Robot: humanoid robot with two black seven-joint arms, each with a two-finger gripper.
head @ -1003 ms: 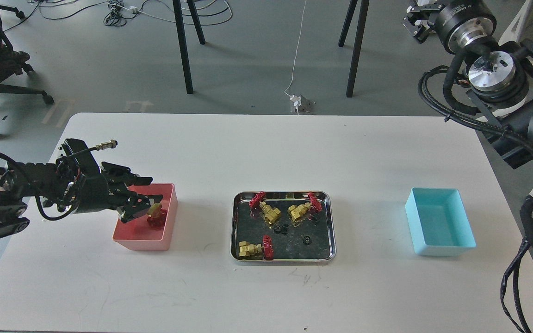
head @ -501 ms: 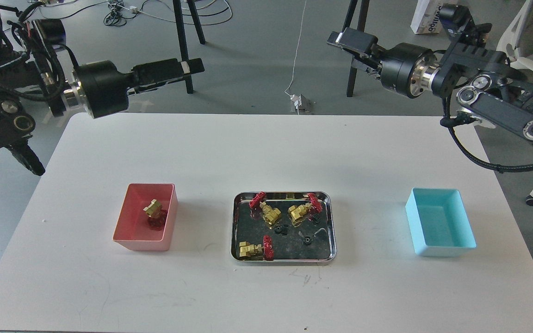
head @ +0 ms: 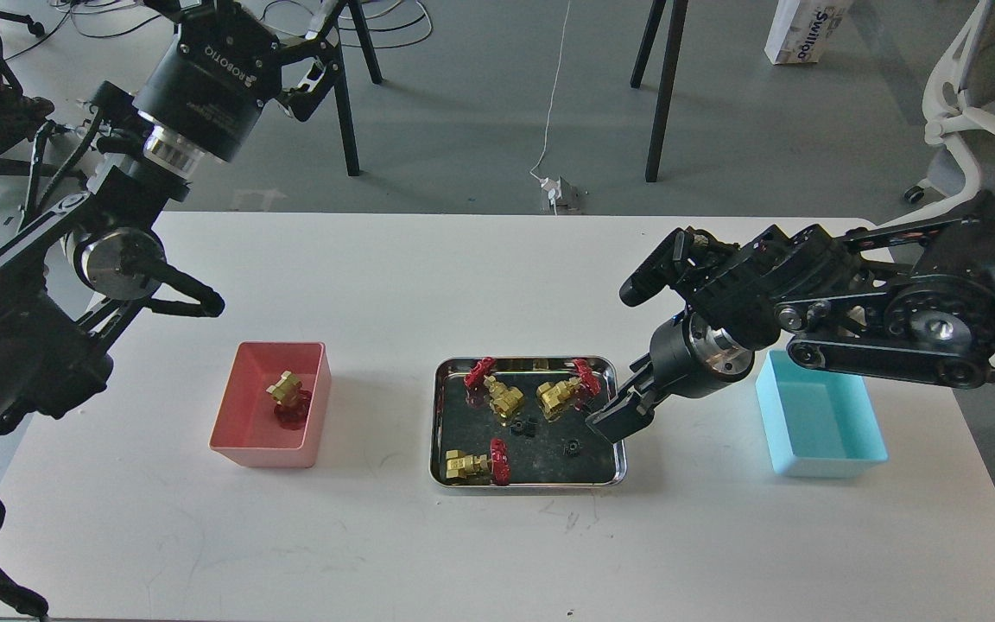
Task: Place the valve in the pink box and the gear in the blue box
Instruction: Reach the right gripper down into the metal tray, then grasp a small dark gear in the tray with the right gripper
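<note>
**Pretty sure this is a robotics lab**

Looks like a lab or test room, not anyone's home. Plain white tabletop point(head: 497, 285) sitting on a bare grey floor point(head: 480, 104), loose cables point(head: 290, 22) snaking around at the back, a power adapter point(head: 561, 194) dangling off a white cord, black table legs point(head: 666, 86) and a white office chair point(head: 964, 112) parked off to the side.

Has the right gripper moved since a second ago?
Yes. The right gripper came down from the far right corner and now sits over the steel tray at its right edge, near the gear.
</note>
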